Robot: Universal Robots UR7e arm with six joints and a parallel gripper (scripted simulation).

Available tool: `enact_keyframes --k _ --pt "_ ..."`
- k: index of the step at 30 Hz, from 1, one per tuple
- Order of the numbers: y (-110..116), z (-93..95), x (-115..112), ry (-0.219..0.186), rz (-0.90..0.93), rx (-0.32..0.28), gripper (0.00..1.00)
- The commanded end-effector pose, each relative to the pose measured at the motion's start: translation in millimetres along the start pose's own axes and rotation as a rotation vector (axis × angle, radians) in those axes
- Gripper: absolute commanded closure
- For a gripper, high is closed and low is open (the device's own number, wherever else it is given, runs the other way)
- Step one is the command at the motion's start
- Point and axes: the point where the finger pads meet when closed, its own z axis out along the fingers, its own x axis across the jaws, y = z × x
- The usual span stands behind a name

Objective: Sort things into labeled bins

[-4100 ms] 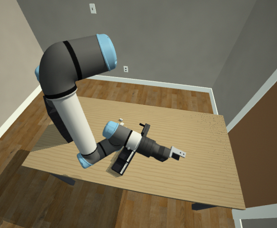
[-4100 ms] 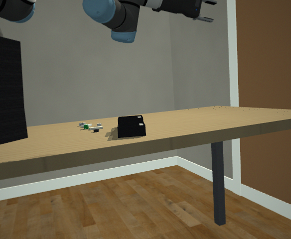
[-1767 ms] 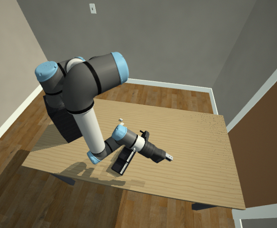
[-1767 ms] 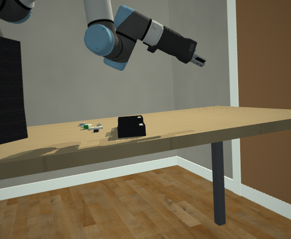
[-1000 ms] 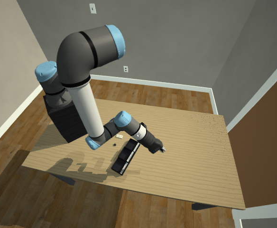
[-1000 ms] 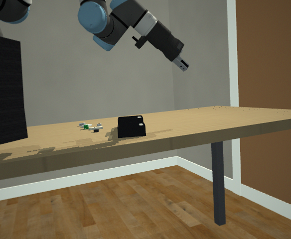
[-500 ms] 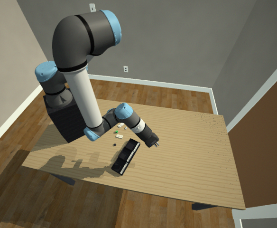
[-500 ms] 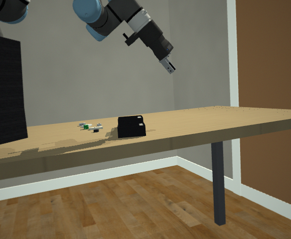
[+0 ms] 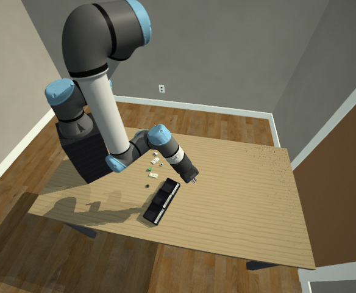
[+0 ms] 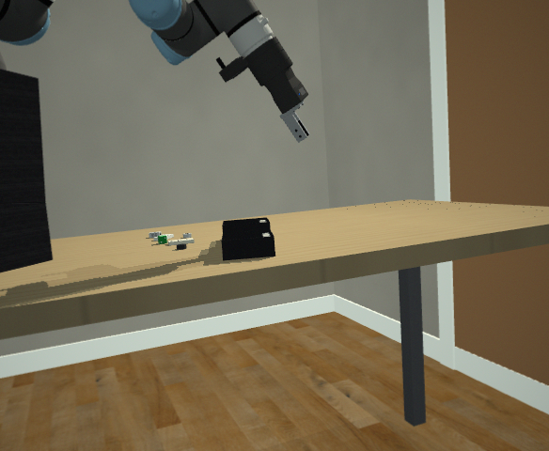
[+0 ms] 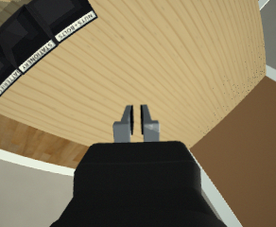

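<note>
My gripper (image 9: 194, 180) (image 10: 304, 138) (image 11: 136, 113) is high above the table, right of the bins; its fingers stand a little apart with nothing between them. Three black bins stand in a row: the batteries bin (image 9: 152, 213) nearest the front, the stationery bin (image 9: 159, 198) in the middle, the nuts and bolts bin (image 9: 169, 185) at the back. Left of and behind them lie a black piece (image 9: 147, 185) (image 10: 181, 246), a cream block (image 9: 153, 175), a green cube (image 9: 149, 169) (image 10: 162, 239), a ring-like piece (image 9: 161, 164), a white block (image 9: 155, 160) and a small whitish piece (image 9: 155, 154). Their exact kinds are too small to tell.
The wooden table (image 9: 234, 195) (image 10: 362, 233) (image 11: 176, 61) bears the bins and things. The dark robot pedestal (image 9: 86, 160) (image 10: 7, 169) stands at the left. The arm hangs over the table behind the bins. Walls stand beyond the table's back and right.
</note>
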Motion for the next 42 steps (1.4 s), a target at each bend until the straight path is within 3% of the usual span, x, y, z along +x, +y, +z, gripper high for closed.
enact_keyframes --k 1,3,5,13,15,21,23,30,32,38,40,42 --pt "-22 -12.0 -4 -0.034 -0.08 0.051 0.69" --pt "-22 -12.0 -4 -0.034 -0.08 0.051 0.69" --pt "-36 -20.1 -8 -0.061 -0.162 0.101 0.69" --pt "-44 -24.7 -10 -0.063 -0.167 0.104 0.69" --pt "-58 -33.0 -14 -0.086 -0.249 0.156 0.69" --pt "-67 -38.3 -16 -0.088 -0.255 0.16 0.69" --pt "-81 -47.0 -21 -0.107 -0.338 0.214 0.69" --pt "-90 -52.9 -23 -0.108 -0.345 0.219 0.69" --pt "-103 -61.8 -28 -0.123 -0.427 0.274 0.69" --pt "-113 -68.4 -32 -0.125 -0.435 0.279 0.69" --pt "-126 -77.6 -37 -0.136 -0.517 0.336 0.69" --pt "-136 -84.8 -41 -0.137 -0.526 0.342 0.69"
